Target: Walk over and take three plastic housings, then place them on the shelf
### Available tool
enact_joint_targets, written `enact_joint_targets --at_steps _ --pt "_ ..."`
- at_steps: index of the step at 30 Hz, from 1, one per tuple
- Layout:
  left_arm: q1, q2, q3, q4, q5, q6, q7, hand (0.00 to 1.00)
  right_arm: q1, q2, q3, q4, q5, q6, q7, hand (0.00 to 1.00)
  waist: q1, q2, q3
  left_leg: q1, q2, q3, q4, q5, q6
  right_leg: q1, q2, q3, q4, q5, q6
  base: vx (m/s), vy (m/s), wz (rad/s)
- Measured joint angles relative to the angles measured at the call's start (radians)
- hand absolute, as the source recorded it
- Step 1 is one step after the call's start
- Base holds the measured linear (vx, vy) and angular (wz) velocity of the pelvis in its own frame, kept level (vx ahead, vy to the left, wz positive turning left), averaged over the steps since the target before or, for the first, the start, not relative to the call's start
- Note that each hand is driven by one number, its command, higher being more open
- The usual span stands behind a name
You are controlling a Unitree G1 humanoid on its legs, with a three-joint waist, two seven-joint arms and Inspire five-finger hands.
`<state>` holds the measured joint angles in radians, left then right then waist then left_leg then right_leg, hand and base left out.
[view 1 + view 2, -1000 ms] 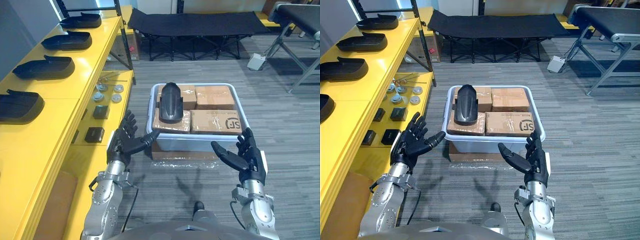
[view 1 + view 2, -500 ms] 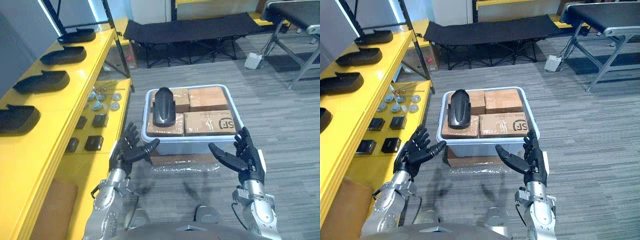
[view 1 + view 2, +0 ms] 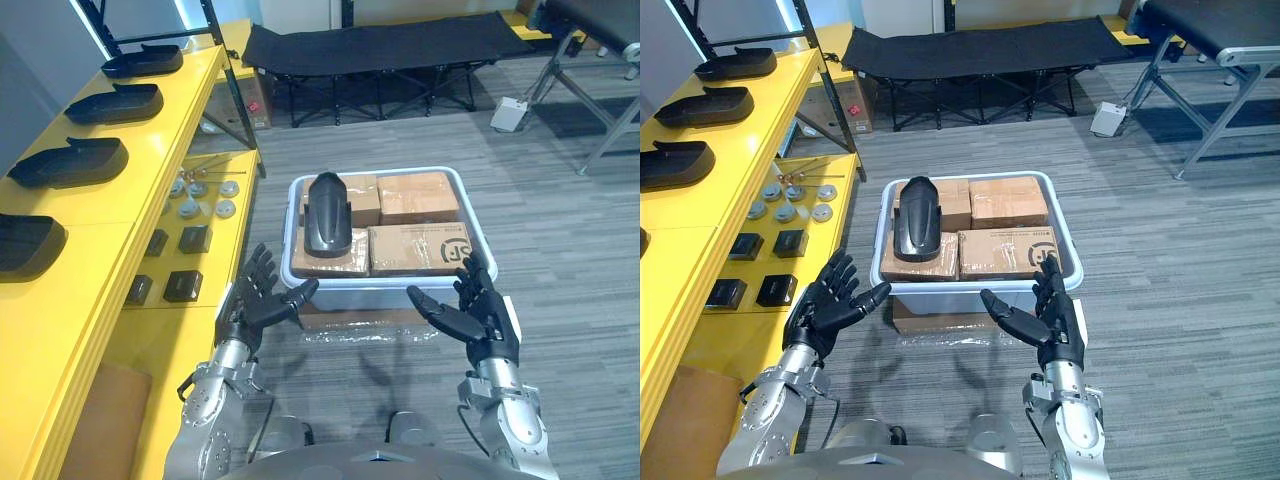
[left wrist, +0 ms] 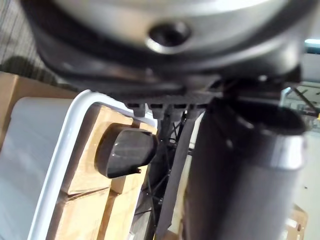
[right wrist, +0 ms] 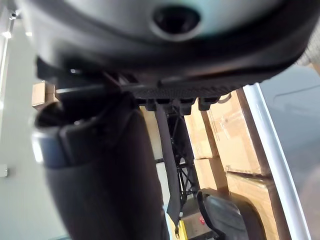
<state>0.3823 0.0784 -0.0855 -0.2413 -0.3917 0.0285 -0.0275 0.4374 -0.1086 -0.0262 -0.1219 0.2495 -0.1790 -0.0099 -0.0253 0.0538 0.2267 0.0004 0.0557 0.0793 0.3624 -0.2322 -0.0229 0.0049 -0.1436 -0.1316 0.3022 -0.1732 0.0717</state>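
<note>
Ben: What is on the far left?

Mia: A long yellow shelf point(image 3: 160, 130). Four flat black plastic housings point(image 3: 68, 162) lie on it in a row.

Ben: What comes next?

Mia: The robot's dark left hand point(image 3: 252, 303). Its fingers are spread out and it holds nothing. It hangs near the front left corner of the tub.

Ben: Where is the thing it has to get?

Mia: One curved black plastic housing point(image 3: 327, 212) lies on top of the brown cardboard boxes point(image 3: 420, 245). The boxes are inside a white plastic tub point(image 3: 370, 290) on the floor. The housing is on the left side of the tub, toward the back.

Ben: Which way does it point?

Mia: Its long side runs straight away from the robot, front to back.

Ben: And on the right?

Mia: The dark right hand point(image 3: 480, 318). It is loose and empty too. It hangs near the tub's front right corner.

Ben: Which hand is closer to the housing?

Mia: The left one. The housing is in front of it and a little to the right. The right hand would have to go across the boxes. I think the right hand should reach forward over the rim and grab the housing across its short way.
</note>
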Motion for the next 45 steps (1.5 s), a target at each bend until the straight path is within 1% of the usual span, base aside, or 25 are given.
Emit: enact_joint_targets --at_steps 3,6,9,11,13,15,17,18,19,20,21,22,25,26,27,28,29,30,32,35,38,40,42,43,45 --pt "0.0 0.008 -0.01 -0.026 -0.007 0.0 -0.016 1.0 0.007 0.026 0.037 0.0 -0.018 0.0 -0.038 1.0 0.014 -0.039 0.006 -0.03 -0.021 -0.026 0.058 -0.043 0.018 -0.017 -0.038 -0.026 0.069 -0.058 0.034 -0.01 0.055 0.29" --pt "0.001 0.023 -0.023 -0.032 -0.007 -0.001 -0.043 1.0 0.009 0.035 0.042 0.001 -0.039 0.0 -0.07 1.0 0.02 -0.06 0.011 -0.038 -0.033 -0.047 0.116 -0.078 0.014 -0.066 -0.07 -0.006 0.23 -0.056 0.07 0.05 0.07 0.25" --pt "-0.008 0.043 -0.017 -0.057 -0.012 -0.003 -0.048 1.0 -0.017 0.037 0.046 0.007 -0.041 0.0 -0.068 1.0 0.022 -0.065 0.017 -0.05 0.0 -0.047 0.141 -0.082 0.015 -0.101 -0.059 -0.006 0.248 -0.032 0.049 0.06 0.122 -0.01" --pt "-0.029 0.059 -0.015 -0.056 -0.038 -0.003 -0.047 1.0 -0.021 0.036 0.044 0.009 -0.046 -0.003 -0.066 1.0 0.02 -0.058 0.02 -0.047 0.017 -0.047 0.142 -0.084 0.016 -0.105 -0.062 0.013 0.204 -0.048 0.035 0.03 0.033 -0.11" --pt "-0.075 0.077 -0.013 -0.056 -0.048 -0.009 -0.042 1.0 -0.028 0.037 0.044 0.01 -0.046 -0.005 -0.056 1.0 0.021 -0.043 0.024 -0.046 0.059 -0.048 0.14 -0.095 -0.001 -0.124 -0.059 0.074 0.121 -0.031 0.061 0.04 -0.03 -0.12" --pt "-0.1 0.092 -0.013 -0.053 -0.074 -0.014 -0.035 1.0 -0.021 0.037 0.042 0.009 -0.046 -0.01 -0.035 1.0 0.015 -0.061 0.014 -0.044 0.072 -0.053 0.139 -0.101 -0.022 -0.126 -0.065 0.125 0.05 -0.001 0.083 0.06 -0.165 -0.02" --pt "-0.105 0.095 -0.015 -0.053 -0.104 -0.024 -0.026 1.0 0.003 0.037 0.043 0.007 -0.046 -0.012 -0.011 1.0 0.004 -0.109 -0.013 -0.042 0.074 -0.065 0.131 -0.109 -0.067 -0.099 -0.065 0.128 0.002 0.053 0.079 0.11 -0.364 0.13" --pt "-0.104 0.095 -0.016 -0.052 -0.107 -0.025 -0.025 1.0 0.006 0.037 0.043 0.006 -0.046 -0.012 -0.007 1.0 0.003 -0.121 -0.021 -0.038 0.073 -0.067 0.128 -0.112 -0.079 -0.084 -0.063 0.119 -0.012 0.062 0.081 0.1 -0.357 0.28" --pt "-0.111 0.073 -0.024 -0.019 -0.108 -0.028 -0.02 1.0 -0.002 0.021 0.031 0.007 -0.046 -0.012 -0.005 1.0 -0.009 -0.096 -0.022 -0.026 0.109 -0.087 0.12 -0.114 -0.106 -0.062 -0.035 0.087 -0.022 0.081 0.101 0.1 -0.301 0.16" --pt "-0.102 0.049 -0.04 0.004 -0.108 -0.028 -0.018 1.0 -0.006 0.005 0.013 0.002 -0.046 -0.012 -0.005 1.0 -0.015 -0.051 -0.034 -0.025 0.145 -0.09 0.107 -0.111 -0.124 -0.068 0.004 0.077 -0.023 0.075 0.076 0.09 -0.263 0.1" --pt "-0.095 0.04 -0.048 0.013 -0.108 -0.028 -0.018 1.0 -0.013 -0.007 0.007 0.002 -0.046 -0.01 -0.004 1.0 -0.015 -0.034 -0.037 -0.025 0.162 -0.088 0.097 -0.105 -0.135 -0.076 0.018 0.075 -0.015 0.07 0.066 0.12 -0.261 0.03" --pt "-0.093 0.03 -0.066 0.047 -0.113 -0.028 -0.022 1.0 -0.032 -0.029 -0.019 0.002 -0.042 0.007 0.001 1.0 -0.031 -0.002 -0.031 -0.025 0.186 -0.074 0.088 -0.065 -0.142 -0.091 0.038 0.061 0.017 0.05 0.035 0.11 -0.216 0.08" --pt "-0.077 0.009 -0.054 0.065 -0.113 -0.028 -0.023 1.0 -0.04 -0.055 -0.045 0.002 -0.001 0.025 0.024 1.0 -0.036 0.007 0.0 -0.057 0.211 -0.058 0.2 -0.011 -0.101 -0.046 0.059 0.057 -0.007 0.047 0.019 0.09 -0.193 0.05" --pt "-0.063 0.005 -0.054 0.067 -0.112 -0.029 -0.028 1.0 -0.029 -0.062 -0.067 0.003 0.015 0.025 0.036 1.0 -0.031 -0.004 0.017 -0.082 0.217 -0.059 0.257 -0.007 -0.114 -0.004 0.062 0.052 -0.043 0.056 0.005 0.08 -0.156 0.01" --pt "-0.051 0.005 -0.054 0.067 -0.11 -0.032 -0.029 1.0 -0.022 -0.067 -0.086 0.003 0.022 0.024 0.044 1.0 -0.025 -0.002 0.016 -0.083 0.213 -0.051 0.243 -0.019 -0.119 0.016 0.061 0.05 -0.07 0.066 0.001 0.08 -0.097 -0.05" --pt "-0.042 0.005 -0.054 0.067 -0.107 -0.045 -0.027 1.0 -0.022 -0.078 -0.106 0.004 0.032 0.022 0.046 1.0 -0.026 0.004 0.013 -0.082 0.197 -0.025 0.175 -0.016 -0.103 0.022 0.06 0.048 -0.097 0.077 0.002 0.04 -0.028 -0.04" --pt "-0.041 0.003 -0.055 0.067 -0.107 -0.064 -0.025 1.0 -0.022 -0.09 -0.127 0.007 0.032 0.016 0.044 1.0 -0.032 0.016 0.006 -0.08 0.176 -0.004 0.065 0.03 -0.071 0.018 0.06 0.04 -0.106 0.082 0.008 0.05 0.025 -0.02" --pt "-0.041 0.004 -0.052 0.067 -0.108 -0.075 -0.025 1.0 -0.025 -0.089 -0.132 0.017 0.032 0.013 0.039 1.0 -0.031 0.012 0.005 -0.072 0.166 0.002 0.039 0.036 -0.093 0.017 0.056 0.04 -0.107 0.084 0.012 0.05 0.054 0.05" --pt "-0.044 0.009 -0.042 0.067 -0.104 -0.103 -0.023 1.0 -0.028 -0.083 -0.128 0.028 0.029 0.013 0.013 1.0 -0.031 -0.011 0.011 -0.043 0.123 0.012 -0.037 0.074 -0.093 0.025 0.019 0.041 -0.127 0.101 0.038 0.05 0.085 0.06" --pt "-0.045 0.017 -0.034 0.067 -0.063 -0.119 0.016 1.0 -0.07 -0.058 -0.109 0.087 0.03 0.013 -0.03 1.0 -0.019 -0.025 0.017 -0.041 0.09 0.019 -0.051 0.079 -0.084 0.038 -0.01 0.039 -0.165 0.129 0.06 -0.01 0.086 0.05" --pt "-0.079 0.018 -0.022 0.066 0.083 -0.139 0.161 1.0 -0.172 -0.023 -0.078 0.216 -0.009 0.014 -0.11 1.0 0.001 -0.036 0.032 -0.051 0.069 0.002 -0.033 0.077 -0.073 0.06 -0.028 0.022 -0.184 0.143 0.072 -0.04 0.081 0.17" --pt "-0.117 0.02 0.013 0.066 0.139 -0.139 0.214 1.0 -0.235 -0.014 -0.073 0.27 -0.015 0.014 -0.15 1.0 0.026 -0.048 0.064 -0.07 0.066 -0.024 -0.01 0.073 -0.07 0.072 -0.028 -0.001 -0.186 0.146 0.072 -0.11 0.027 0.42" --pt "-0.152 0.022 0.057 0.056 0.178 -0.139 0.233 1.0 -0.311 -0.014 -0.086 0.291 -0.013 0.015 -0.193 1.0 0.047 -0.061 0.098 -0.113 0.061 -0.059 0.009 0.074 -0.073 0.068 -0.026 -0.038 -0.195 0.156 0.069 -0.15 0.0 0.61" --pt "-0.163 0.036 0.087 0.037 0.215 -0.139 0.236 1.0 -0.418 -0.032 -0.123 0.31 -0.004 0.015 -0.231 1.0 0.065 -0.078 0.129 -0.166 0.058 -0.087 0.018 0.087 -0.071 0.045 -0.021 -0.069 -0.215 0.172 0.065 -0.14 -0.006 0.49" --pt "-0.171 0.055 0.097 0.036 0.221 -0.135 0.236 1.0 -0.501 -0.071 -0.152 0.33 0.005 0.016 -0.263 1.0 0.089 -0.083 0.155 -0.198 0.056 -0.102 0.022 0.1 -0.072 0.029 -0.019 -0.084 -0.224 0.184 0.061 -0.11 0.002 0.34"
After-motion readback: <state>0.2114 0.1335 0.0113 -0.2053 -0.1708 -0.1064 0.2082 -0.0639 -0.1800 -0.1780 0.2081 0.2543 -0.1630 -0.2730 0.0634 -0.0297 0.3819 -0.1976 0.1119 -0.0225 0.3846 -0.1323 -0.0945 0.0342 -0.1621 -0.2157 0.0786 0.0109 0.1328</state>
